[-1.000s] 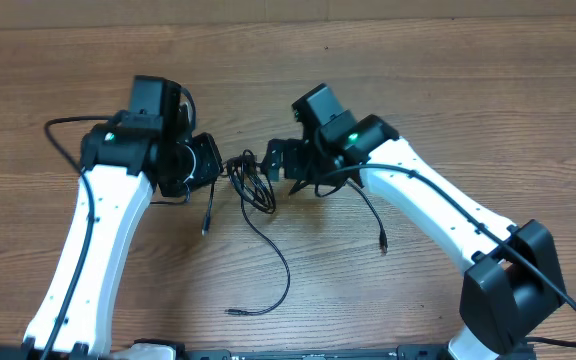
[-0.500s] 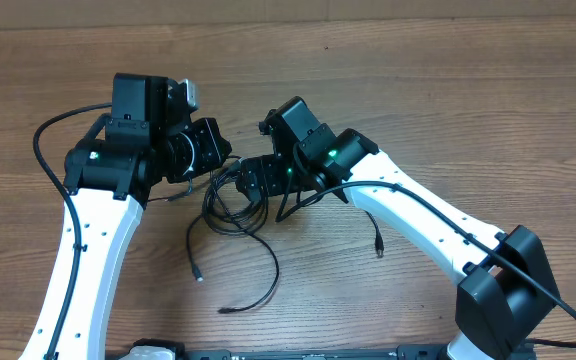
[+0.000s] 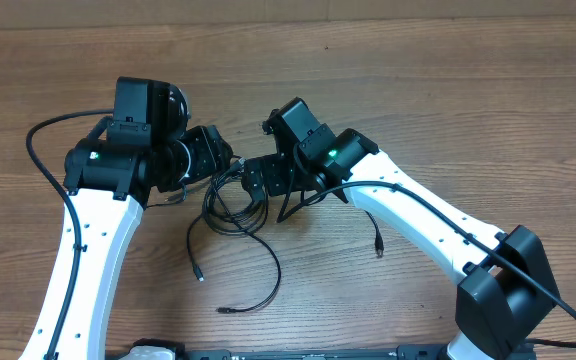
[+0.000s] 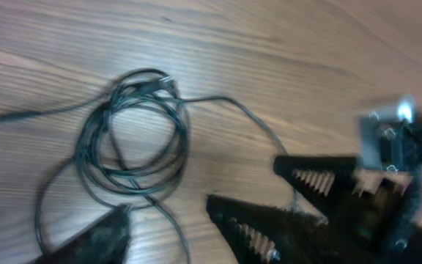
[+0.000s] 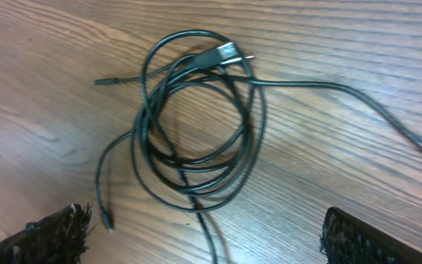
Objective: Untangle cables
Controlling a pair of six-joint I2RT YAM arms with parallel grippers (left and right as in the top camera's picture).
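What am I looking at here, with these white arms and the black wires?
These are two robot arms at a wooden table. One picture comes from a camera overhead: the left arm and right arm lean in toward a loose coil of thin black cables. The other two come from small cameras on each wrist, looking down past that arm's own fingers. The cables lie on the table, tangled in loops with loose ends trailing out. The left gripper and right gripper are both open and hold nothing.

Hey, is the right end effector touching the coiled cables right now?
Apart. The right wrist view shows the right end effector open, its fingers either side of the cables, bare table between.
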